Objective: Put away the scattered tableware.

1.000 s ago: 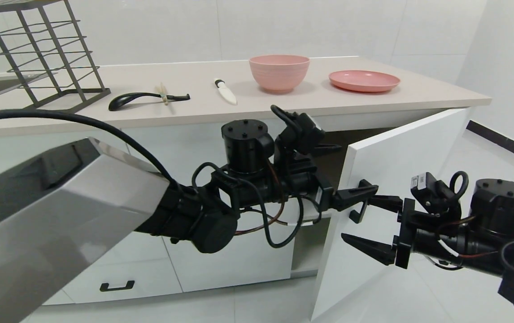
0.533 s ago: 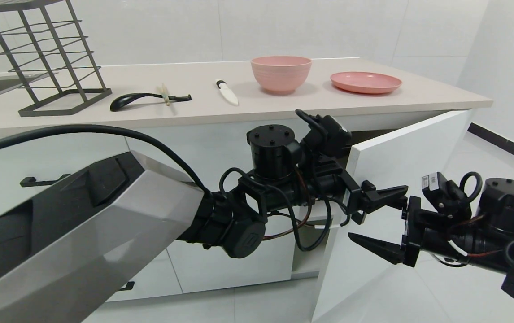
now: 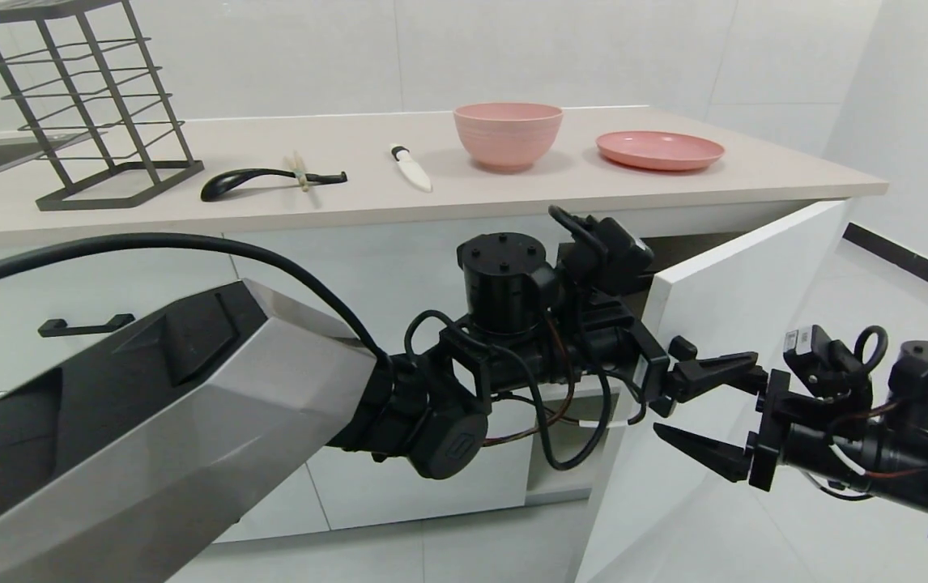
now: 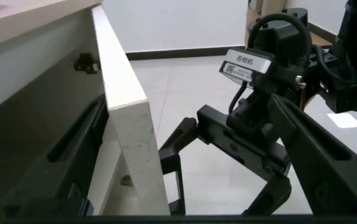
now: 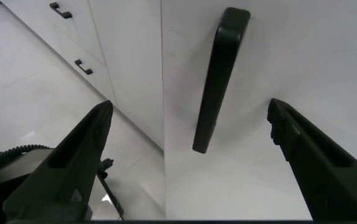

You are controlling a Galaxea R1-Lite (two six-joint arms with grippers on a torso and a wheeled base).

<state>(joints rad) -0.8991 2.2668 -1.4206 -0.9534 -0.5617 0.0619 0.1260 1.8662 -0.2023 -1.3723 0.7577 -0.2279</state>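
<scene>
Jaws, right gripper [image 5: 189,109]: I see them spread, the door handle [image 5: 220,74] between them, untouched.
Jaws, left gripper [image 4: 187,115]: spread astride the cabinet door's [image 3: 739,275] edge.
Bowl [image 3: 508,134]: on the counter [image 3: 593,182], 11 o'clock from the grippers.
Plate [image 3: 659,149]: 3 o'clock of the bowl.
Knife [image 3: 410,166], chopsticks [image 3: 300,170], spoon [image 3: 245,178]: 9 o'clock of the bowl.

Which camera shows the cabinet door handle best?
Right wrist view: the handle sits whole between the right gripper's open fingers. In the head view the left arm mostly covers it; the left wrist view catches the door edge-on.
</scene>
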